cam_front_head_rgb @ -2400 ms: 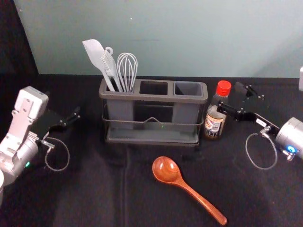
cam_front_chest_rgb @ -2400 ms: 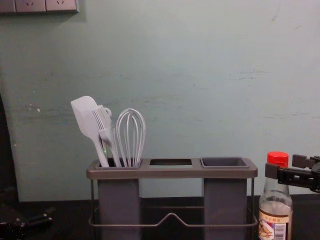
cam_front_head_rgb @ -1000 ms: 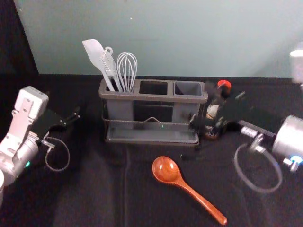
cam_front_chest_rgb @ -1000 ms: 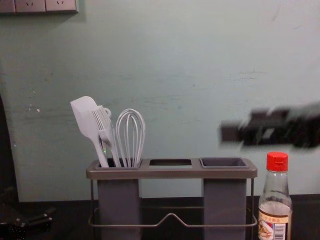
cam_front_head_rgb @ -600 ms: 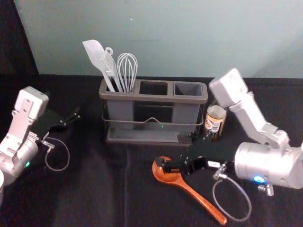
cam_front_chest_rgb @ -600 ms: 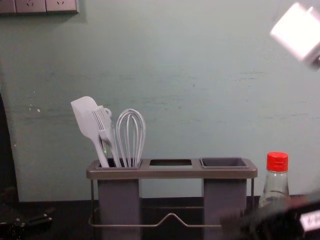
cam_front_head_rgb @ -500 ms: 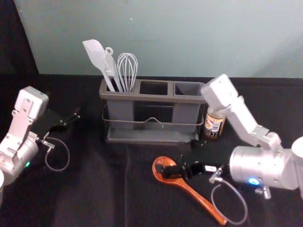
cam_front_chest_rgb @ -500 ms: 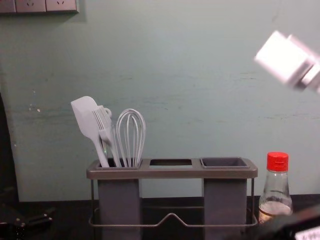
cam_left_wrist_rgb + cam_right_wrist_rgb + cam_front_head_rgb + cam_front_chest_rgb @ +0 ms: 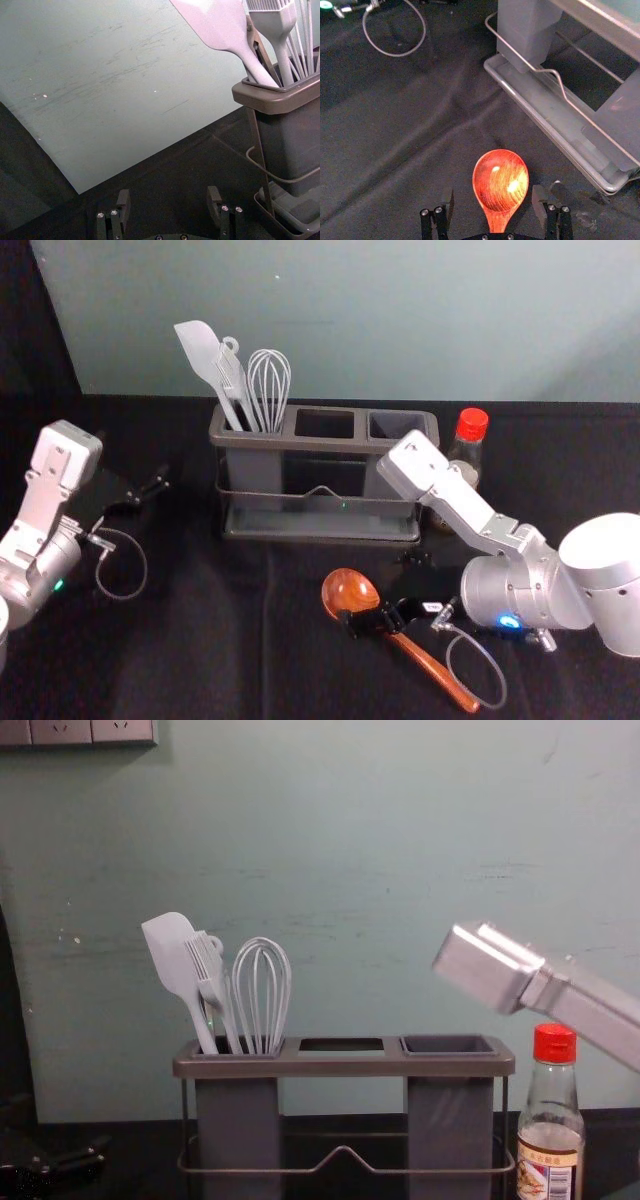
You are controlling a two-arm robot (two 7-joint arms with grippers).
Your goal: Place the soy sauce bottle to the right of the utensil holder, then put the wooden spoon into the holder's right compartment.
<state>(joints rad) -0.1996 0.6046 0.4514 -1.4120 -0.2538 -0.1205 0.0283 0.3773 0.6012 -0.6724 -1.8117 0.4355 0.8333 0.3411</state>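
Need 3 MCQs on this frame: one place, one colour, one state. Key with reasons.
1. The soy sauce bottle stands:
A. left of the utensil holder
B. right of it
C. in its middle compartment

2. Its cap is:
A. red
B. white
C. green

3. The right gripper is:
A. shut on the bottle
B. shut on the whisk
C. open over the wooden spoon

Key:
1. B: the chest view shows it just past the holder's right end.
2. A: the head and chest views both show red.
3. C: the right wrist view shows the fingers apart, with gaps on both sides of the spoon.
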